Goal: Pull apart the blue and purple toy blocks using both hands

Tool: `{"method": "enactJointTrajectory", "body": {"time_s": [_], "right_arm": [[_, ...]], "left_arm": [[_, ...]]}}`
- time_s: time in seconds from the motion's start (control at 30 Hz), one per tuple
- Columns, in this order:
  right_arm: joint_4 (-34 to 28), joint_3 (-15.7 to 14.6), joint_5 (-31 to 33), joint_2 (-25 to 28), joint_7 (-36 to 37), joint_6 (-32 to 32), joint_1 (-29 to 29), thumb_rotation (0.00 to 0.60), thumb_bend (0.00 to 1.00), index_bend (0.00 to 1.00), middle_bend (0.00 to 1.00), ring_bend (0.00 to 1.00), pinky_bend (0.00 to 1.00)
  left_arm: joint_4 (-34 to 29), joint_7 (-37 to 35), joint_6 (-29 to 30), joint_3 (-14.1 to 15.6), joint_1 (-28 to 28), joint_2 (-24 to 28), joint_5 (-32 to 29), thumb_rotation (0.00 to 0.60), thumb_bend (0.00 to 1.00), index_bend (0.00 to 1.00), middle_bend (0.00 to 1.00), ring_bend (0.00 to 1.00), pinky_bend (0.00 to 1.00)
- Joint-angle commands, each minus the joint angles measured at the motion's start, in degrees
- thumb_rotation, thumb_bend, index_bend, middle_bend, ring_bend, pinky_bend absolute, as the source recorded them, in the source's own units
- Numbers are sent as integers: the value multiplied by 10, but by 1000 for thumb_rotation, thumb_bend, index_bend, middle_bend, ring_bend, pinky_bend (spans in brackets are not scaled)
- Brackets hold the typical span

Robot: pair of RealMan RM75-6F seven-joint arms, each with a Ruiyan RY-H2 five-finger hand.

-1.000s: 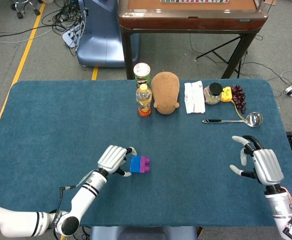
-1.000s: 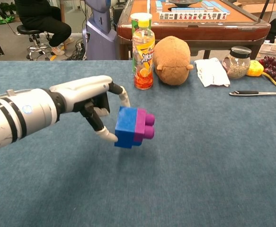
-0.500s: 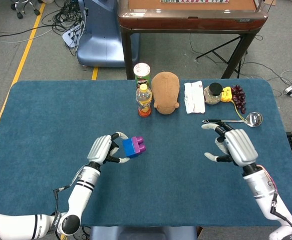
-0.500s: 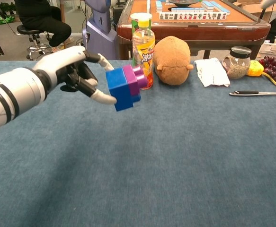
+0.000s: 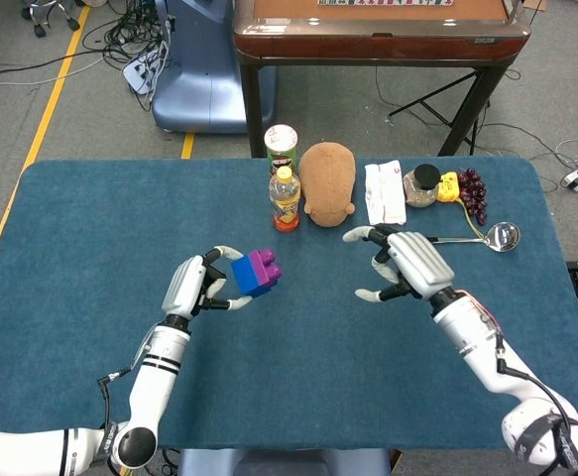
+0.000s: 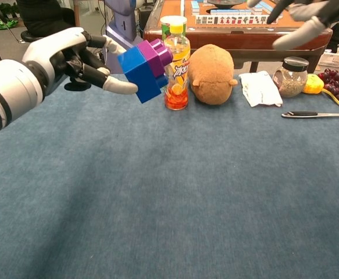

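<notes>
While my left hand [image 5: 197,288] pinches the blue block [image 5: 246,277] in the air above the blue cloth table [image 5: 90,248], in front of the juice bottle [image 5: 286,199], the purple block [image 5: 265,262] juts free. Both look light, hard and slick, probably press-fitted. My right hand [image 5: 404,263], fingers spread and empty, should clamp the purple sides. Cables [image 5: 130,40] litter the floor behind.
</notes>
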Motion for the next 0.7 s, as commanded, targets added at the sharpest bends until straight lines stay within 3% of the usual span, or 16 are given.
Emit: {"method": "enactJointTrajectory", "body": {"time_s": [0.03,0.23,0.7], "right_arm": [[12,14,40,-11,5,-26,33,600,0,301,1000,1000,1000],[36,26,84,-46,18,-40,71,600,0,298,1000,1000,1000],[83,15,131,-108,-4,-60,138,600,0,282,1000,1000,1000]], "left_arm": [[-4,7,3,-5,-2,3,-2,600,0,615,1000,1000,1000],[-7,12,7,-4,-2,6,7,600,0,614,1000,1000,1000],[-7,-36,-6,0,11,8,22,600,0,623,1000,1000,1000]]}}
